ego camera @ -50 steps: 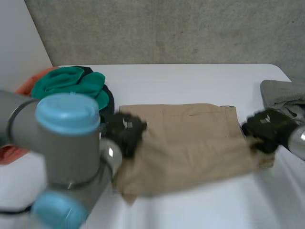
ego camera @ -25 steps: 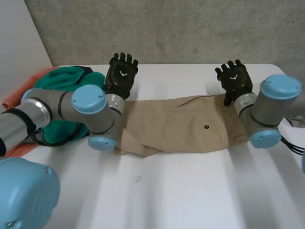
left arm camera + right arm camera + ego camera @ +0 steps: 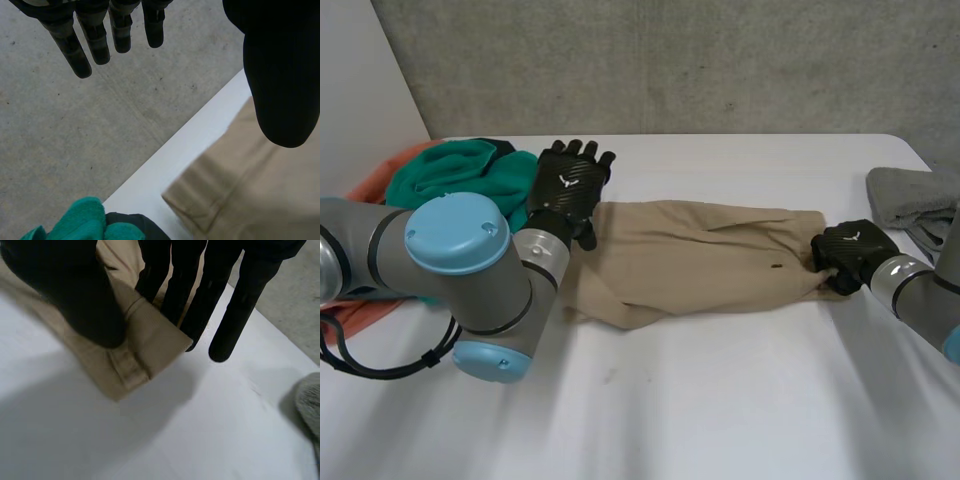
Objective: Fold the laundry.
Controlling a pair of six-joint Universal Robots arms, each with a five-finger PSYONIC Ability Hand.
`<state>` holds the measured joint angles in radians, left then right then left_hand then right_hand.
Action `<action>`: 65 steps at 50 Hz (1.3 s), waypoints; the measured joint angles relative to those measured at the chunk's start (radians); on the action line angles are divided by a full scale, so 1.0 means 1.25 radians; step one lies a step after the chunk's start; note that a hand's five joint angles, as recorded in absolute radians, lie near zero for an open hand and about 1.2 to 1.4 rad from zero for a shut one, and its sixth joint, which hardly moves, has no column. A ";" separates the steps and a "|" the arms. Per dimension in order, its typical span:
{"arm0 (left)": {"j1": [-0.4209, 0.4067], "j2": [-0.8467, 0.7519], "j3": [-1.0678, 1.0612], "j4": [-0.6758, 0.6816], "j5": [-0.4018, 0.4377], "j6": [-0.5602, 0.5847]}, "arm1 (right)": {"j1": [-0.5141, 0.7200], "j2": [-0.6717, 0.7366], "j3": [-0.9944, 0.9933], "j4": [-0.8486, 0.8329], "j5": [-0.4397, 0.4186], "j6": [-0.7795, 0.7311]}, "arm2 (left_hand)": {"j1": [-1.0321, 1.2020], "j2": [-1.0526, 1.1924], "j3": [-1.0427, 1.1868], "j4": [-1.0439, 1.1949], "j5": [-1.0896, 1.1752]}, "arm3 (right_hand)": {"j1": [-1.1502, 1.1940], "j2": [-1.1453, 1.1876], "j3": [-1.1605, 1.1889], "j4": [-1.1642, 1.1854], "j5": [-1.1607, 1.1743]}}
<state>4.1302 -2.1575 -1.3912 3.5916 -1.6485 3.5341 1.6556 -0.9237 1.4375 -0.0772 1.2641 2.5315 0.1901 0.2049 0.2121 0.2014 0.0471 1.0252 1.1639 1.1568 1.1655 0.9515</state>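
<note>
While the khaki shorts (image 3: 700, 265) lie stretched lengthwise across the white surface (image 3: 720, 400), I have one hand at each end of them.

Item 1, khaki shorts: flat on the surface between my arms, rumpled, with a fold running along the far side. The end nearest my left arm bunches into a loose flap at the near edge. A small dark dot shows near the middle of the cloth.

Item 2, left hand (image 3: 568, 190): at the far corner of the shorts' left end, back of the hand turned up. In the left wrist view the fingers (image 3: 95, 40) are straight and spread, with the grey wall beyond them. The thumb (image 3: 280, 75) hangs over the tan cloth and nothing is held. The hemmed corner of the shorts lies under the palm, next to a strip of bare surface.

Item 3, right hand (image 3: 848, 258): closed on the right end of the shorts. In the right wrist view the thumb (image 3: 70, 295) presses on top of the thick stitched band. The fingers (image 3: 240, 305) come down on its far side, so the cloth is pinched between them.

Item 4, green cloth (image 3: 470, 175): heaped just beside the left hand, on a dark cloth (image 3: 548, 205).

Item 5, orange cloth (image 3: 380, 185): at the surface's left edge, partly behind my left arm.

Item 6, grey towel (image 3: 905, 195): at the far right edge, near the right hand but apart from the shorts.
</note>
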 measured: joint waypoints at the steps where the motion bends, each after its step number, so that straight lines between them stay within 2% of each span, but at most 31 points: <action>1: 0.000 0.001 -0.001 0.000 0.000 0.000 | -0.001 0.001 0.000 -0.002 0.001 -0.002 | 0.000 0.000 0.000 0.000 0.000 | 0.005 0.002 0.003 0.005 0.002; 6: -0.005 0.033 -0.018 -0.003 -0.001 0.001 | -0.040 0.003 0.000 -0.047 0.039 -0.030 | 0.000 0.000 0.000 0.000 0.000 | 0.014 0.004 0.008 0.023 0.006; 11: -0.004 0.089 -0.052 -0.004 -0.001 0.001 | -0.066 -0.052 0.007 -0.051 0.066 -0.061 | 0.000 0.000 0.000 0.000 0.000 | 0.033 0.008 0.008 0.025 0.016; 17: -0.002 0.160 -0.104 -0.002 0.000 -0.008 | -0.036 -0.124 0.007 -0.058 0.067 -0.133 | 0.000 0.000 0.000 0.000 0.000 | 0.045 0.008 0.008 0.026 0.032; 23: 0.003 0.208 -0.142 -0.002 -0.001 -0.035 | 0.143 -0.152 0.005 -0.138 0.010 -0.169 | 0.000 0.000 0.000 0.000 0.000 | 0.048 0.014 0.008 0.026 0.036; 25: 0.005 0.219 -0.151 -0.002 -0.002 -0.046 | 0.225 -0.148 0.019 -0.193 -0.041 -0.172 | 0.000 0.000 0.000 0.000 0.000 | 0.049 0.014 0.008 0.026 0.039; 29: 0.009 0.227 -0.157 -0.002 -0.004 -0.059 | 0.325 -0.115 0.047 -0.270 -0.129 -0.174 | 0.000 0.000 0.000 0.000 0.000 | 0.063 0.014 0.008 0.026 0.048; 31: 0.010 0.228 -0.157 -0.002 -0.005 -0.062 | 0.363 -0.083 0.061 -0.300 -0.177 -0.178 | 0.000 0.000 0.000 0.000 0.000 | 0.043 -0.041 -0.043 -0.036 -0.008; 33: 0.011 0.227 -0.154 -0.002 -0.006 -0.064 | 0.391 -0.046 0.078 -0.319 -0.224 -0.180 | 0.000 0.000 0.000 0.000 0.000 | -0.173 -0.285 -0.277 -0.264 -0.238; 36: 0.011 0.224 -0.144 0.000 -0.006 -0.064 | 0.401 -0.024 0.093 -0.326 -0.248 -0.173 | 0.000 0.000 0.000 0.000 0.000 | -0.504 -0.616 -0.600 -0.606 -0.584; 39: 0.009 0.215 -0.126 0.003 -0.005 -0.064 | 0.392 -0.038 0.104 -0.322 -0.242 -0.141 | 0.000 0.000 0.000 0.000 0.000 | -0.635 -0.752 -0.747 -0.751 -0.719; 42: 0.006 0.203 -0.109 0.004 -0.004 -0.064 | 0.373 -0.071 0.111 -0.312 -0.228 -0.094 | 0.000 0.000 0.000 0.000 0.000 | -0.635 -0.756 -0.753 -0.760 -0.720; 43: -0.001 0.183 -0.081 0.005 -0.004 -0.063 | 0.342 -0.124 0.120 -0.299 -0.211 -0.010 | 0.000 0.000 0.000 0.000 0.000 | -0.635 -0.756 -0.753 -0.760 -0.720; 45: -0.008 0.164 -0.056 0.005 -0.004 -0.062 | 0.314 -0.166 0.126 -0.288 -0.203 0.071 | 0.000 0.000 0.000 0.000 0.000 | -0.635 -0.756 -0.753 -0.760 -0.720; 47: -0.024 0.132 -0.015 0.004 -0.004 -0.062 | 0.274 -0.215 0.130 -0.275 -0.197 0.203 | 0.000 0.000 0.000 0.000 0.000 | -0.635 -0.756 -0.753 -0.760 -0.722; 48: -0.026 0.130 -0.012 0.004 -0.004 -0.062 | 0.269 -0.221 0.130 -0.274 -0.197 0.221 | 0.000 0.000 0.000 0.000 0.000 | -0.635 -0.756 -0.753 -0.760 -0.722; 49: -0.040 0.103 0.021 0.003 -0.005 -0.062 | 0.238 -0.247 0.128 -0.265 -0.195 0.324 | 0.000 0.000 0.000 0.000 0.000 | -0.635 -0.756 -0.753 -0.760 -0.722; 54: -0.089 0.018 0.119 -0.016 -0.007 -0.064 | 0.165 -0.275 0.092 -0.220 -0.192 0.514 | 0.000 0.000 0.000 0.000 0.000 | -0.635 -0.756 -0.753 -0.760 -0.722; 58: -0.126 -0.065 0.203 -0.064 -0.015 -0.069 | 0.128 -0.234 0.021 -0.137 -0.188 0.547 | 0.000 0.000 0.000 0.000 0.000 | -0.635 -0.756 -0.753 -0.760 -0.722; 65: -0.146 -0.182 0.310 -0.203 -0.076 -0.078 | 0.121 -0.041 -0.185 0.073 -0.186 0.450 | 0.000 0.000 0.000 0.000 0.000 | -0.635 -0.756 -0.753 -0.760 -0.722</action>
<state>3.9474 -2.3852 -1.0037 3.3374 -1.7437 3.4361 1.8064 -0.9754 1.2064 0.0141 1.0311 3.0944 0.1900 0.2049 0.2121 0.2014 0.0471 0.2309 0.2194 0.2151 0.2152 0.0496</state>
